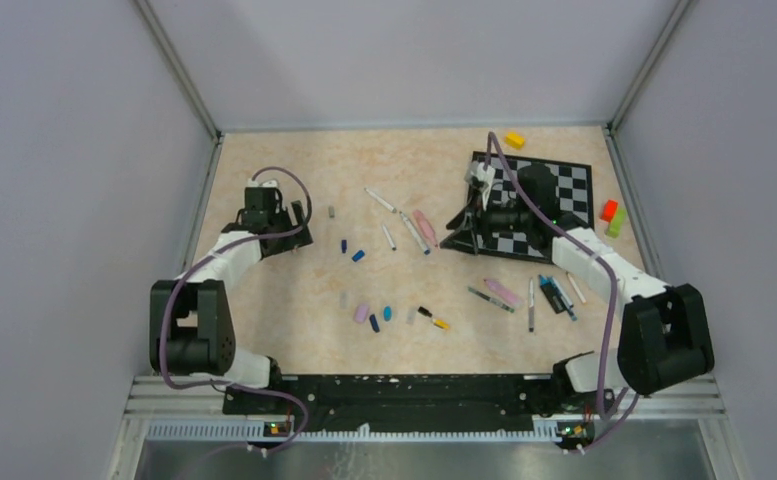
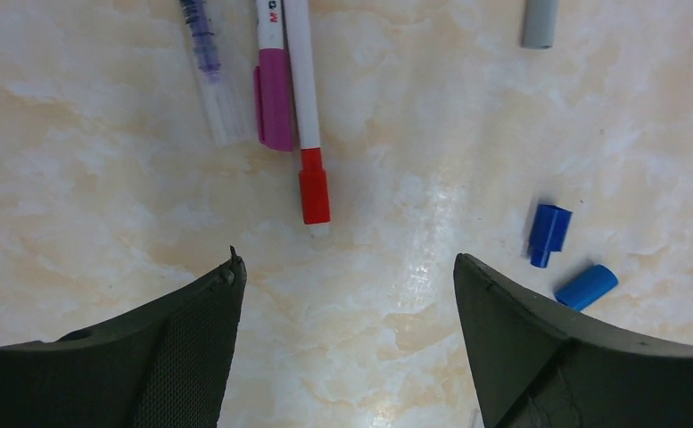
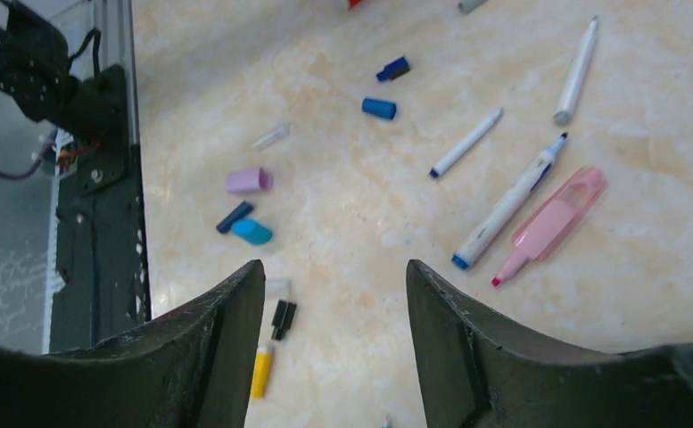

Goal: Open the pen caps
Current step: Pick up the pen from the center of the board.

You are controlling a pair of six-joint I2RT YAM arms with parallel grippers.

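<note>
hovering above the table (image 1: 284, 335), left gripper (image 2: 349, 267): jaws spread wide, nothing between them. off its right finger a dark blue cap (image 2: 548, 234) and a light blue cap (image 2: 586, 286) lie loose, near each other but apart. a red-tipped pen (image 2: 303, 98) lies ahead, just beside a pink pen (image 2: 274, 98). right gripper (image 3: 334, 267): jaws apart, empty too. left of it (toward the arm bases) lilac cap (image 3: 250, 181), navy cap (image 3: 235, 217) and teal cap (image 3: 251, 232) sit clustered, all off their pens. a pink highlighter (image 3: 552, 218) lies at right.
</note>
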